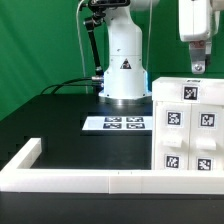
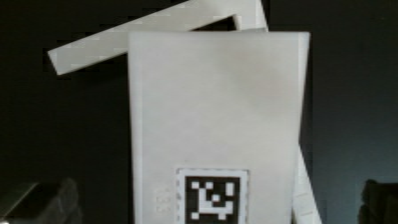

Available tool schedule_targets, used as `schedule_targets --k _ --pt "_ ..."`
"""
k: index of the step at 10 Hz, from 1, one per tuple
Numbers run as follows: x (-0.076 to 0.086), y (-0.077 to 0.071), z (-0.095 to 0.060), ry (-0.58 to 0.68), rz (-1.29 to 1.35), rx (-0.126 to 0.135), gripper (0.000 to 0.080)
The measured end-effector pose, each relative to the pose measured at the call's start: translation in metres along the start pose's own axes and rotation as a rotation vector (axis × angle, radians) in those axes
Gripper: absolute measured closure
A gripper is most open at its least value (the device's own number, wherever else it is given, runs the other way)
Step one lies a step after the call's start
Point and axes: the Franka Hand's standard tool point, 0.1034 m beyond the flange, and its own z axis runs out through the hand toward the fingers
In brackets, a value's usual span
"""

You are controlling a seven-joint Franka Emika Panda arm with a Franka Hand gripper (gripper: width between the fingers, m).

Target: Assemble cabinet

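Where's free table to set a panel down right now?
Free: the black table on the exterior view's left, between the border rail and the marker board. Also the strip between marker board and rail. Crowded: the exterior view's right, where the cabinet stands under the gripper.

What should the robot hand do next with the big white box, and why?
Probably lower a little, slowly. In the exterior view the tool hangs just above the cabinet, not touching it. The wrist view shows a tagged white panel right below, between the fingertips, so nothing is gripped yet.
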Motion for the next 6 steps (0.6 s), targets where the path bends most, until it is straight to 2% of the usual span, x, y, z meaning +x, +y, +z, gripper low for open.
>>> schedule_targets --k 6 --pt "0.0006 0.0009 0.0033 0.005 -0.002 -0.004 0.0002"
